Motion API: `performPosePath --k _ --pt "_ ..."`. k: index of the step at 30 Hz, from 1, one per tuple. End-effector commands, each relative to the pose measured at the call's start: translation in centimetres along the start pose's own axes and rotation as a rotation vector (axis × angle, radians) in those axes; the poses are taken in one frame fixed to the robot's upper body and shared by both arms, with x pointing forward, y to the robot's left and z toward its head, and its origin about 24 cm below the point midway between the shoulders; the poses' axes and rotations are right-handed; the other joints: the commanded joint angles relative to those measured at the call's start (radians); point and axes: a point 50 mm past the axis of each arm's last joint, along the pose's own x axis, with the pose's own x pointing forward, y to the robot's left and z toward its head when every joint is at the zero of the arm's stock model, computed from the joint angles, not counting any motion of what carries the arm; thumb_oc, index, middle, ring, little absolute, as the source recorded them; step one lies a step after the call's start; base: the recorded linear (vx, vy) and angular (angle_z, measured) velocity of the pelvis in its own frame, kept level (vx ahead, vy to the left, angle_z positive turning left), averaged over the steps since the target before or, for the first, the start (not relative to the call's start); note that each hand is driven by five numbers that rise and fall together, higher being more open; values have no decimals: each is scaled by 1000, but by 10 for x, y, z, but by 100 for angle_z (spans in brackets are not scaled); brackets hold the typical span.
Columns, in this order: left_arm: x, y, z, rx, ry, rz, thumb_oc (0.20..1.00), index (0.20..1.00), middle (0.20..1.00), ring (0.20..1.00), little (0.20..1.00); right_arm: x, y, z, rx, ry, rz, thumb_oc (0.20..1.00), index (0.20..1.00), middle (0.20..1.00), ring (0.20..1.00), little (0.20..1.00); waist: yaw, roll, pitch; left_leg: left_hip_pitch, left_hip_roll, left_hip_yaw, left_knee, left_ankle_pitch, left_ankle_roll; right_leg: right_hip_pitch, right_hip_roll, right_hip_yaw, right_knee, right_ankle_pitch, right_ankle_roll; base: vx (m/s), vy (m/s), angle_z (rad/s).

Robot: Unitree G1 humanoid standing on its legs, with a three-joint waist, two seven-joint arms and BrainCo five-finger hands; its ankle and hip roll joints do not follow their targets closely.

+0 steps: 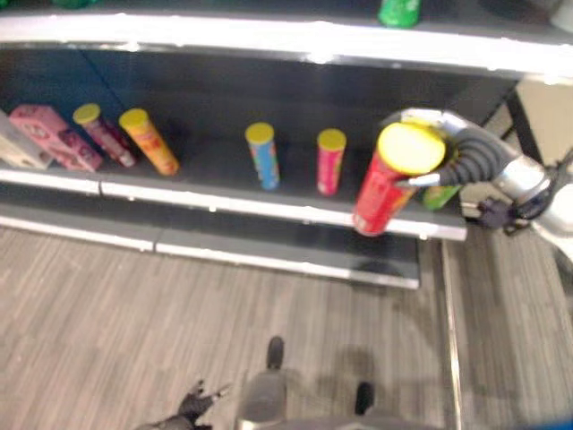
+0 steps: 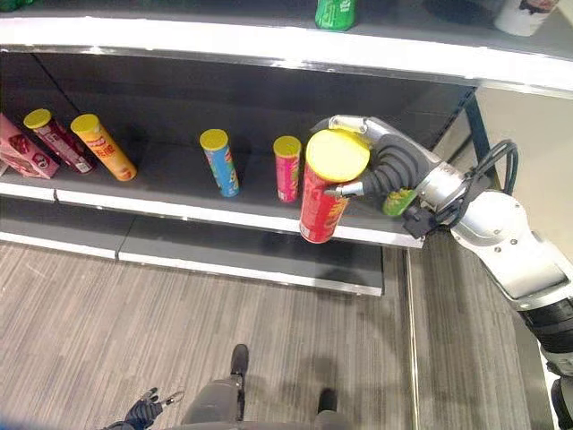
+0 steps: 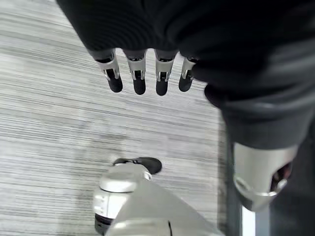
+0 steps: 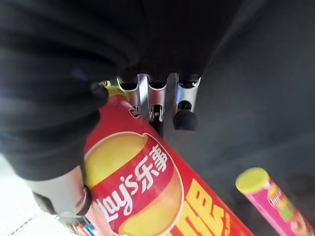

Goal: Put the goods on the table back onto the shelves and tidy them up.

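My right hand is curling its fingers around a tall red chip can with a round yellow lid, holding it tilted over the front edge of the dark shelf. A pink can and a blue can are standing just beside it on the smooth shelf. My left hand is hanging loose with straight fingers above the grey striped floor.
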Motion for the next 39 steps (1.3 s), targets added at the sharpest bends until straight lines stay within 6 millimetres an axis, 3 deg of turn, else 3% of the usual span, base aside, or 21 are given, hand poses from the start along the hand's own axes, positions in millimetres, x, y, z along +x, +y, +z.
performPosePath --k 1,4,6,9,10,11,13,14,15,16,18,19,21,22,24,27,31,35,37,38,39 --pt "4 26 25 -2 -83 82 1000 1000 1000 1000 1000 5 -11 10 -15 -67 -93 200 200 200 200 200 -2 -50 -34 -28 175 -39 23 -33 -116 -18 -15 98 -30 -1 66 156 412 7" --pt "3 28 24 15 -89 88 1000 1000 1000 1000 1000 -1 -6 0 22 -24 -118 200 200 200 200 200 -7 -45 -60 -39 262 -93 41 16 -141 -5 -98 131 -29 13 101 239 576 -10" --pt "2 31 27 31 -106 91 1000 1000 1000 1000 1000 -3 -3 -1 49 -25 -138 200 200 200 200 200 2 -34 -74 -31 279 -165 92 38 -165 12 -148 152 -38 40 109 285 663 -26" --pt "3 31 30 57 -114 81 1000 1000 1000 1000 1000 -7 5 -8 79 8 -140 200 200 200 200 200 -19 -18 -97 28 287 -141 73 -52 -177 7 -193 166 -64 129 109 163 598 -35" --pt "6 37 49 114 -157 79 1000 1000 1000 1000 1000 -11 10 -15 83 48 -148 200 200 200 200 200 -48 -13 -91 49 253 -59 80 -137 -171 -52 -248 198 -79 295 109 -38 686 -26" --pt "6 42 56 129 -178 93 1000 1000 1000 1000 1000 -7 14 -13 103 25 -147 200 200 200 200 200 -49 -17 -85 54 241 -22 84 -160 -161 -95 -258 187 -86 342 109 -80 829 7" --pt "4 64 68 79 -208 164 1000 1000 1000 1000 1000 6 17 -3 142 -44 -147 200 200 200 200 200 -36 -38 -76 49 179 55 54 -146 -120 -124 -187 103 -82 304 106 -133 552 -34" --pt "4 64 68 78 -208 165 1000 1000 1000 1000 1000 6 17 -3 142 -45 -147 200 200 200 200 200 -38 -39 -78 47 177 54 52 -144 -120 -127 -189 102 -82 305 107 -90 489 -67" --pt "4 67 73 69 -221 171 1000 1000 1000 1000 1000 7 12 0 120 -55 -150 200 200 200 200 200 -37 -51 -76 59 147 73 20 -133 -105 -124 -132 105 -51 265 96 -57 464 -39" --pt "4 68 70 69 -208 167 1000 1000 1000 1000 1000 11 5 3 104 -74 -156 200 200 200 200 200 -24 -61 -75 66 100 80 -8 -128 -77 -92 -37 110 -18 145 76 -69 591 -20" --pt "6 65 66 80 -180 161 1000 1000 1000 1000 1000 13 1 3 91 -75 -161 200 200 200 200 200 -12 -80 -73 85 43 73 -46 -126 -47 -60 63 150 8 66 48 -41 368 -10" --pt "6 65 66 80 -180 161 1000 1000 1000 1000 1000 13 0 3 91 -75 -161 200 200 200 200 200 -12 -81 -74 84 43 73 -47 -124 -47 -62 63 150 9 67 49 -25 191 -6" --pt "8 58 63 78 -165 148 1000 1000 1000 1000 1000 15 1 1 90 -69 -166 200 200 200 200 200 0 -97 -65 80 -4 55 -49 -129 -29 -62 144 204 7 29 27 32 265 5" --pt "10 37 66 65 -191 84 1000 1000 1000 1000 1000 19 -3 6 55 -81 -173 200 200 200 200 200 0 -69 -8 83 -75 -14 34 -170 -16 -82 175 233 45 12 -13 108 314 32" --pt "10 30 67 61 -201 65 1000 1000 1000 1000 1000 18 -3 4 51 -68 -170 200 200 200 200 200 -9 -53 12 57 -83 -18 113 -184 -37 -69 153 198 35 6 -20 81 246 135" --pt "9 28 59 61 -179 56 1000 1000 1000 1000 1000 12 -3 -1 40 -29 -163 200 200 200 200 200 -19 -38 12 29 -24 23 136 -175 -58 -47 105 161 23 -5 -5 87 285 116" --pt "9 35 54 86 -152 91 1000 1000 1000 1000 1000 4 0 -11 67 10 -185 200 200 200 200 200 -25 -44 -38 -38 171 -7 26 -40 -120 -34 -14 166 -12 0 54 183 412 7" --pt "8 39 55 99 -160 113 1000 1000 1000 1000 1000 -4 7 -22 96 62 -212 200 200 200 200 200 -20 -39 -67 -59 243 -54 -25 29 -162 -2 -87 195 -35 20 91 241 426 -12" --pt "6 42 57 107 -180 117 1000 1000 1000 1000 1000 -6 14 -23 98 72 -208 200 200 200 200 200 -17 -19 -88 -58 266 -76 41 -9 -180 38 -175 202 -65 51 109 341 790 -30" --pt "6 42 57 107 -181 116 1000 1000 1000 1000 1000 -7 14 -23 98 72 -208 200 200 200 200 200 -16 -18 -90 -61 268 -76 41 -8 -180 35 -174 204 -65 53 109 271 707 -34" --pt "7 38 61 128 -190 94 1000 1000 1000 1000 1000 -8 17 -25 99 85 -207 200 200 200 200 200 -24 -8 -99 -44 266 -47 74 -66 -180 38 -209 193 -73 98 109 111 460 -37"
